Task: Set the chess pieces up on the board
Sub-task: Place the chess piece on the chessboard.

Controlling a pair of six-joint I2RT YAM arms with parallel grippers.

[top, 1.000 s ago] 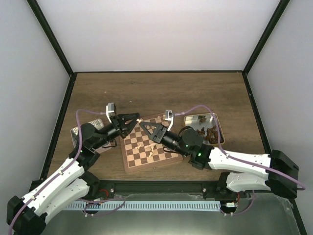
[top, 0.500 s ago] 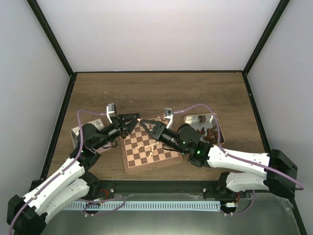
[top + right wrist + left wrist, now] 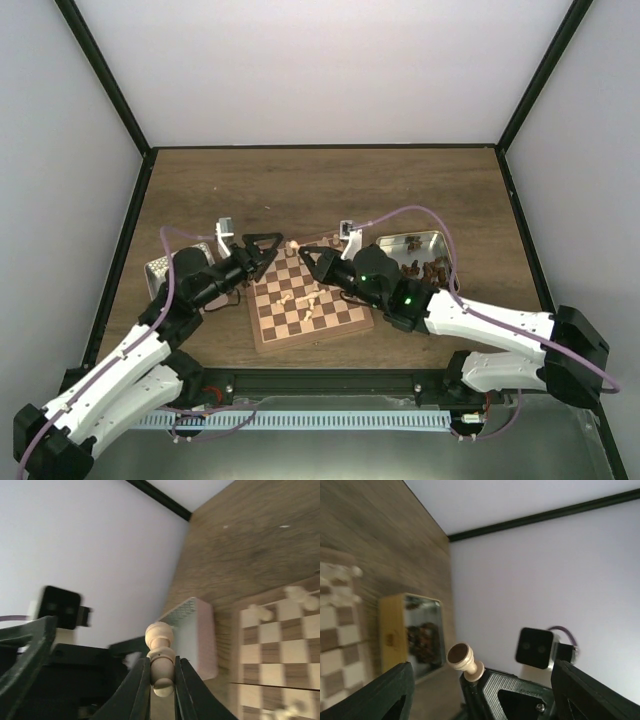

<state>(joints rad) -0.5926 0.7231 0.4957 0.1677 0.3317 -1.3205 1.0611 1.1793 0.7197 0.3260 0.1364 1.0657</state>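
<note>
right jaws: clamping tight on the pale cream turned wooden pawn (image 3: 160,652), low centre of frame | left jaws: gaping wide, gripping nothing | you: be tipping its base down, lowering slowly onto a free square of the checked tan-and-brown wooden board (image 3: 300,341)

The right pincer (image 3: 162,666) grips a cream pawn (image 3: 159,636) by its head. Behind it on the bench (image 3: 250,545), a tin (image 3: 197,630) lies just beside the board (image 3: 280,647), which carries cream pieces (image 3: 260,613).
</note>
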